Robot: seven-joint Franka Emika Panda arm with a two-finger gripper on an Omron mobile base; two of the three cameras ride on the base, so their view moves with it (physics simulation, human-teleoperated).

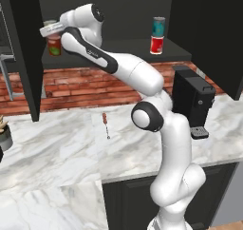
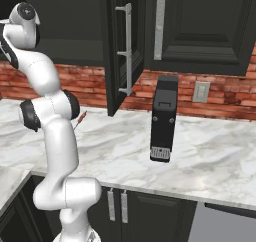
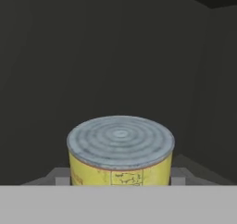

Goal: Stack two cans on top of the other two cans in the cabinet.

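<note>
the gripper [image 1: 51, 30] is up inside the cabinet [image 1: 26, 58] at the left end of its shelf, and its fingers [image 3: 61, 177] sit on either side of the pink and yellow-green can [image 3: 120, 165], clenched on it. in the hand view the grey ringed lid of that can lies just ahead of the hand, with 1 finger showing at each side of the yellow band. in the left base view this can sits on top of the dark red can [image 1: 54, 47], which stands on the shelf directly below the hand; whether the 2 touch i cannot tell.

further right on the same shelf the teal-blue can [image 1: 158, 26] stands upright on the bright red can [image 1: 157, 44], a stack of 2, well apart from the gripper.

below, on the marble counter [image 1: 61, 148], a small red-handled screwdriver [image 1: 106, 124] lies near the brick wall, and a black coffee machine [image 1: 192, 98] stands to the right of the arm.
</note>
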